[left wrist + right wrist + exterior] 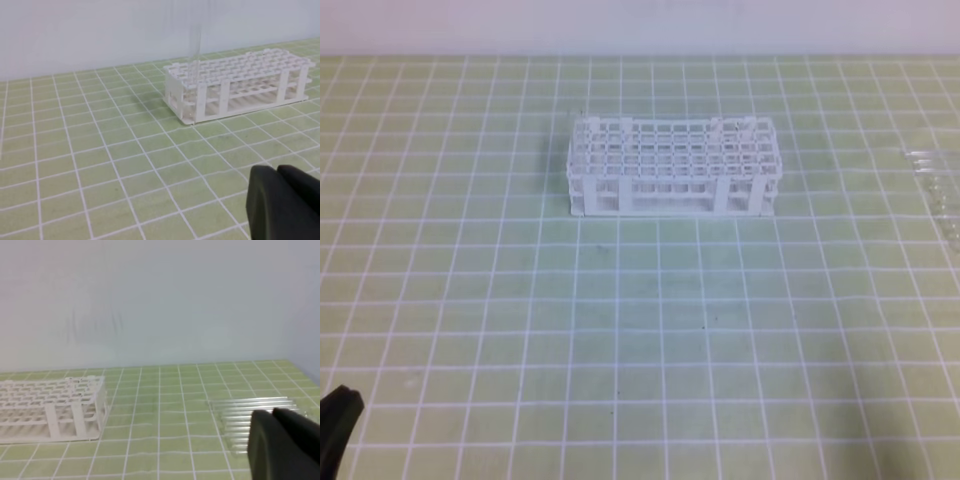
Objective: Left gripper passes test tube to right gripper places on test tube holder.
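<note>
At the far left of the overhead view we see only a black tip of the left gripper (338, 415) poking in at the bottom corner, low over the green gridded mat (650, 330). From its own wrist camera the left gripper (278, 172) shows two black fingers pressed together, with nothing between them.

Moving toward the middle, we find the white rack (675, 167) standing on the mat near the back edge, its long side facing us. In the left wrist view the rack (240, 85) carries one clear tube (196, 50) standing upright in a hole at its near left corner, rising above the top grid against the pale wall (100, 35). From overhead we cannot make that tube out.

Further right, a bunch of clear tubes (940, 185) lies flat on the mat at the right edge, well apart from the rack. In the right wrist view these tubes (250, 412) lie just beyond the right gripper (272, 413), whose fingers are also closed together and hold nothing; we see it in no other view.
</note>
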You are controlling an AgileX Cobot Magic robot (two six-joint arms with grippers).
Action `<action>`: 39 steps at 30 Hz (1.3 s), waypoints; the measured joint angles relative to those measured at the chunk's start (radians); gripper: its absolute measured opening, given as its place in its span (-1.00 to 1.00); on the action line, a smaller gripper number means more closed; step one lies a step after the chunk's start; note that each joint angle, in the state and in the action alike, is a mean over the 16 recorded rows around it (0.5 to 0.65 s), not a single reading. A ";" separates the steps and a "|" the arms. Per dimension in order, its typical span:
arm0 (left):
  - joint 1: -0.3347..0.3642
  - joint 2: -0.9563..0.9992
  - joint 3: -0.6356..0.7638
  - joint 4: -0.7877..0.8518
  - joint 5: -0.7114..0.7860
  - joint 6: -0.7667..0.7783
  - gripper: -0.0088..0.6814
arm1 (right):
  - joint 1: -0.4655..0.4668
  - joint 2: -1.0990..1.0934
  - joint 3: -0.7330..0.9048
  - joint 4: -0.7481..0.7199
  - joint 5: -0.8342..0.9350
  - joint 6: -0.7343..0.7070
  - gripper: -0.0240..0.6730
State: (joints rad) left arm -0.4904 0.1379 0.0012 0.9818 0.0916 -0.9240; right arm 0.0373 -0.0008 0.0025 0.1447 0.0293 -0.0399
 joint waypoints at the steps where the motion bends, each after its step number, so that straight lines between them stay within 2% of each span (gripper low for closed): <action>1: 0.000 0.000 0.000 0.000 0.000 0.000 -0.97 | -0.001 -0.008 0.000 -0.002 0.010 0.000 -0.97; 22: 0.000 -0.001 0.000 0.001 0.000 0.000 -0.97 | -0.001 -0.019 0.000 -0.044 0.259 -0.001 -0.97; 39: 0.000 -0.001 0.000 0.001 0.000 0.000 -0.97 | -0.001 -0.019 0.000 -0.030 0.266 -0.001 -0.97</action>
State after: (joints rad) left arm -0.4902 0.1369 0.0013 0.9824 0.0920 -0.9239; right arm 0.0360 -0.0199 0.0028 0.1152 0.2957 -0.0409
